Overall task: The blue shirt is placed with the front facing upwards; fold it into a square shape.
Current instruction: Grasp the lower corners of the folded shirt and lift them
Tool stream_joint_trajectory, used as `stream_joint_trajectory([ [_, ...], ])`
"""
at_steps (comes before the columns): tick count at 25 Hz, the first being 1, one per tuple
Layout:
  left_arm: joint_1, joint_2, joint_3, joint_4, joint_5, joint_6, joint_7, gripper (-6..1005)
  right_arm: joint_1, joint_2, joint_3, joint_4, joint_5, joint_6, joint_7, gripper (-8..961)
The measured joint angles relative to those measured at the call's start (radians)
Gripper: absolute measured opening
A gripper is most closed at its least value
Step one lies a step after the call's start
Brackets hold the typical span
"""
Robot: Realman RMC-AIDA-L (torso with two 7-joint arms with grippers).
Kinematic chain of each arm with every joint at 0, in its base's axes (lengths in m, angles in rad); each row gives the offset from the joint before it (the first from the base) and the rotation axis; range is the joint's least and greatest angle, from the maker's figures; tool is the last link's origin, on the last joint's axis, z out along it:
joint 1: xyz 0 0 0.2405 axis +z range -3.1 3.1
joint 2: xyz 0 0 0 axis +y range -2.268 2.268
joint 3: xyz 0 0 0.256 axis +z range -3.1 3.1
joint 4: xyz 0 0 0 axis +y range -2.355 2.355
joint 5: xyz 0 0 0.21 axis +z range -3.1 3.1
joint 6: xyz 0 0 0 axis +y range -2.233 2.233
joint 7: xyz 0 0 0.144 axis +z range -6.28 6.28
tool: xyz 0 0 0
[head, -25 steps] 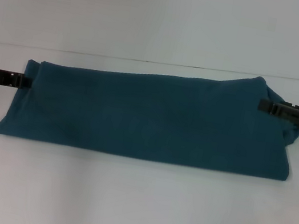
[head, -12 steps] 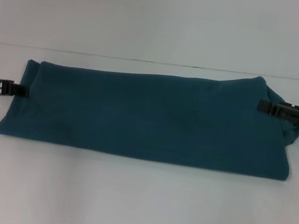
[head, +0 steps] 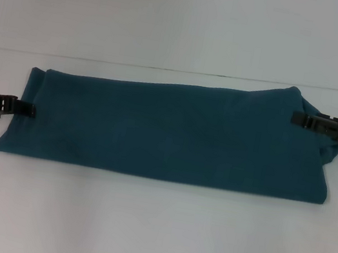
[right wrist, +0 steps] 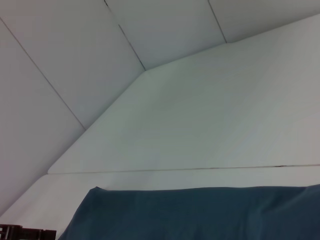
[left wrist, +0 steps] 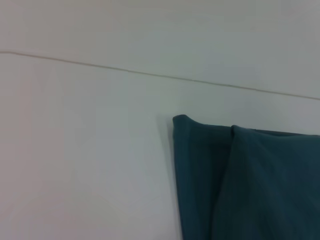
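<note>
While blue shirt [head: 175,131] lies folded, long axis left-right, left claw [head: 24,109] & right claw [head: 300,119] at its ends.

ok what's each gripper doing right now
left gripper: at the shirt's left edge; opening
right gripper: at its right end; grip cannot be told

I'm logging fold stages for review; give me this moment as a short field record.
garment: dark teal-blue cotton shirt, folded into a long band lying flat, no lettering showing
surface: white table
left end effector: at the band's left end, low by the table
right end effector: at the band's right end, where the cloth is bunched and raised
fold stage: long strip, not yet square
</note>
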Motion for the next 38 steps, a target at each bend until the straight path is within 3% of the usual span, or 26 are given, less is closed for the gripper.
stream_joint_trajectory([
  [6, -0.006, 0.015, -0.055, -0.007, -0.005, 0.046, -0.009, 827, 0.0, 0.0, 0.0, 0.0, 0.0, 0.0, 0.003, 901],
  [11, -0.02, 0.056, -0.114, 0.001, -0.006, 0.129, 0.004, 828, 0.0, -0.001, -0.011, 0.0, 0.0, -0.001, 0.009, 901],
  [17, -0.027, 0.089, -0.12, 0.036, -0.058, 0.179, 0.036, 828, 0.0, -0.001, -0.025, 0.0, 0.0, 0.004, 0.01, 900],
  [29, -0.036, 0.054, -0.056, 0.071, -0.055, 0.108, 0.045, 829, 0.003, 0.005, -0.028, 0.001, -0.001, 0.003, 0.013, 898],
  [38, -0.038, 0.047, -0.052, 0.081, -0.027, 0.061, 0.037, 830, 0.003, 0.005, -0.028, 0.0, -0.001, 0.0, 0.013, 897],
])
